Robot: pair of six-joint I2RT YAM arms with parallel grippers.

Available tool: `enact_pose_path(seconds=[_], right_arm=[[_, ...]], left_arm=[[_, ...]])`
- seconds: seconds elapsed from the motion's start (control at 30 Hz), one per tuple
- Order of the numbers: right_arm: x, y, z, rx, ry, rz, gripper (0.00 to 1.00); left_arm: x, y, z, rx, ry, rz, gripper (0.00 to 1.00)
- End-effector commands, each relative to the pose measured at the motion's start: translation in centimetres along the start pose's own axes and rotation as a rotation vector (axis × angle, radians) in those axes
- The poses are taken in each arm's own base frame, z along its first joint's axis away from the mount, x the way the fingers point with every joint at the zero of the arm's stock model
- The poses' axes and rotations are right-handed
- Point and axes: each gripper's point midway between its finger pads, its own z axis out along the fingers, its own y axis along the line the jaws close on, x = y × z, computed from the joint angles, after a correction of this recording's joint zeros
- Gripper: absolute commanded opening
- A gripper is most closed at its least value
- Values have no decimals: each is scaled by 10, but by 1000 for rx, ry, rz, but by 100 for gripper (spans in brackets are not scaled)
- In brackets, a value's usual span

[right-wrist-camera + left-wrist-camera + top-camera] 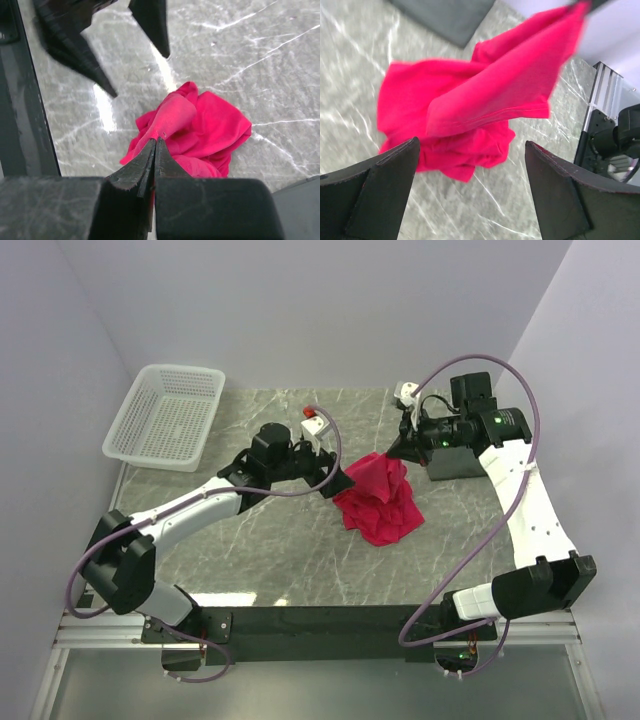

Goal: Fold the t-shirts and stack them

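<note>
A crimson-red t-shirt (380,502) lies crumpled on the grey marble table, with one part pulled up into a peak. My right gripper (395,452) is shut on that raised fabric, its tips (156,141) pinching the t-shirt (200,130) above the heap. My left gripper (340,480) is open just left of the heap, its two dark fingers (385,185) wide apart over bare table. In the left wrist view the t-shirt (485,105) stretches up toward the top right, beyond the jaws and not between them.
A white mesh basket (165,417) stands at the table's back left corner. A dark grey block (455,465) sits under the right arm at the back right. A small white fixture is mounted on the left gripper.
</note>
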Motion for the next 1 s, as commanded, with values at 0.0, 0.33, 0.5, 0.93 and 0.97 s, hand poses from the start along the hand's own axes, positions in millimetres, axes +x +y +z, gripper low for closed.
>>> enact_pose_path(seconds=[0.0,0.33,0.5,0.93,0.97], right_arm=[[-34,-11,-9,52,-89,11,0],[-48,-19,3,45,-175,204,0],[-55,-29,3,82,-198,255,0],[-58,-38,22,131,-210,369,0],[-58,-40,23,140,-211,379,0]], left_arm=[[-26,-14,-6,25,-84,168,91],[-28,-14,-1,-37,-84,217,91],[-36,-7,1,-91,-101,233,91],[-61,-21,16,-121,-157,250,94],[-61,-21,18,-131,-157,250,94]])
